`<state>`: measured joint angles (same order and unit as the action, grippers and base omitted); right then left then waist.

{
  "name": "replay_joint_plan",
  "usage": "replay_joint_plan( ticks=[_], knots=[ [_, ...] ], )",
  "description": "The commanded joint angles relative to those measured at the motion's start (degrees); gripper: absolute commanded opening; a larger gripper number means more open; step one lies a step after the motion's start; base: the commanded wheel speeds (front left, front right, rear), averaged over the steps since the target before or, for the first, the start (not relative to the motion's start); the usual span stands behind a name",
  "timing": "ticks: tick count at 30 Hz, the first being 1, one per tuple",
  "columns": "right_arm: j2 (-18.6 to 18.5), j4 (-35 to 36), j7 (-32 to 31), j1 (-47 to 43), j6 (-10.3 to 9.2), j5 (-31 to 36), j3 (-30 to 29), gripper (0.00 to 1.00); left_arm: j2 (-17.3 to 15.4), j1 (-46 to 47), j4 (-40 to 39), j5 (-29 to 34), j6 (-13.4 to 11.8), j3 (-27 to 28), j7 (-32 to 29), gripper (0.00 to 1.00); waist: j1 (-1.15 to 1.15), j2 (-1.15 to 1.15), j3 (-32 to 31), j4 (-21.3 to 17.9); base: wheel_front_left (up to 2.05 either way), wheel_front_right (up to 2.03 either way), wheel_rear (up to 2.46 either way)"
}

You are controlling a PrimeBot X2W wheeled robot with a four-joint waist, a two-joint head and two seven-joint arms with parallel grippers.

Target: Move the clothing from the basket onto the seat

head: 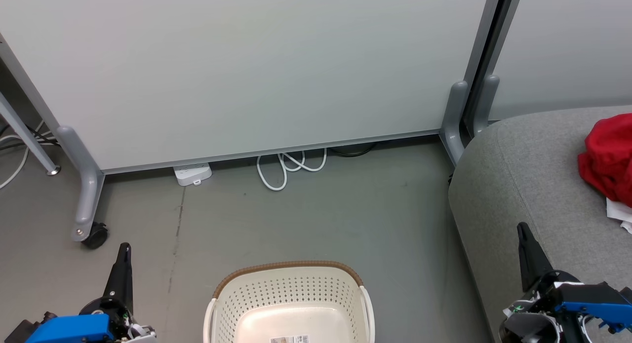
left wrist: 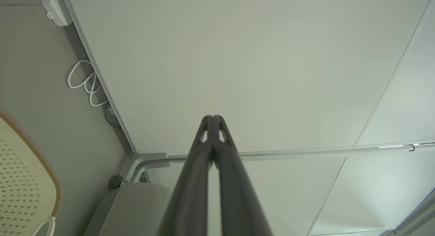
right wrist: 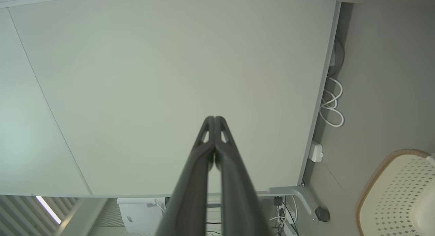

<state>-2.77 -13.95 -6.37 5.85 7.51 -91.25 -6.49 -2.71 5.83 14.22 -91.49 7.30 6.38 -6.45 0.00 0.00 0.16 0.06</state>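
Note:
The cream basket [head: 290, 303] with its brown rim stands on the floor at the bottom middle of the head view, and its bare bottom shows a paper label. Red clothing [head: 608, 158] with a white part lies on the grey seat [head: 523, 185] at the right edge. My left gripper [head: 125, 248] rests shut at the lower left, to the left of the basket, holding nothing. Over the seat's front part, my right gripper [head: 522, 230] is shut too and holds nothing. The basket rim also appears in the left wrist view [left wrist: 40, 154] and the right wrist view [right wrist: 373, 181].
A pale partition panel [head: 247, 66] on grey wheeled feet [head: 89, 205] closes off the back. A white power strip [head: 192, 174] and a coiled white cable [head: 289, 168] lie at its base. Grey floor [head: 321, 219] stretches between panel, basket and seat.

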Motion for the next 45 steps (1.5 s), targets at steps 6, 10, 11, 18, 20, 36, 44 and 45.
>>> replay_joint_plan(
  ticks=[6,10,11,18,20,36,44,45],
  knots=[
    [-0.19,-0.2,-0.22,0.69,-0.04,-1.25,-0.09,0.0,-0.33,0.74,-0.3,-0.95,0.34,0.37,-0.32,0.0,0.0,0.0,0.02,-0.06,0.0,0.0,0.0],
    [-0.19,-0.2,-0.22,0.68,-0.04,-1.25,-0.08,0.0,-0.33,0.73,-0.3,-0.95,0.34,0.36,-0.32,0.0,0.0,0.0,0.02,-0.06,0.0,0.0,0.0],
    [-0.19,-0.2,-0.22,0.68,-0.04,-1.25,-0.08,0.0,-0.33,0.73,-0.3,-0.95,0.34,0.36,-0.32,0.0,0.0,0.0,0.02,-0.06,0.0,0.0,0.0],
    [-0.19,-0.19,-0.22,0.68,-0.04,-1.25,-0.08,0.0,-0.33,0.73,-0.31,-0.94,0.35,0.37,-0.32,0.0,0.0,0.0,0.02,-0.06,0.0,0.0,0.0],
    [-0.19,-0.19,-0.22,0.68,-0.04,-1.25,-0.08,0.0,-0.33,0.73,-0.31,-0.94,0.35,0.36,-0.32,0.0,0.0,0.0,0.02,-0.06,0.0,0.0,0.0],
    [-0.19,-0.19,-0.21,0.68,-0.04,-1.26,-0.08,0.0,-0.32,0.72,-0.3,-0.94,0.35,0.37,-0.33,0.0,0.0,0.0,0.02,-0.06,0.0,0.0,0.0],
    [-0.19,-0.19,-0.21,0.68,-0.04,-1.26,-0.08,0.0,-0.32,0.72,-0.31,-0.93,0.35,0.36,-0.33,0.0,0.0,0.0,0.02,-0.06,0.0,0.0,0.0],
    [-0.19,-0.19,-0.21,0.68,-0.04,-1.26,-0.08,0.0,-0.32,0.72,-0.31,-0.93,0.35,0.36,-0.33,0.0,0.0,0.0,0.02,-0.06,0.0,0.0,0.0]
  ],
)
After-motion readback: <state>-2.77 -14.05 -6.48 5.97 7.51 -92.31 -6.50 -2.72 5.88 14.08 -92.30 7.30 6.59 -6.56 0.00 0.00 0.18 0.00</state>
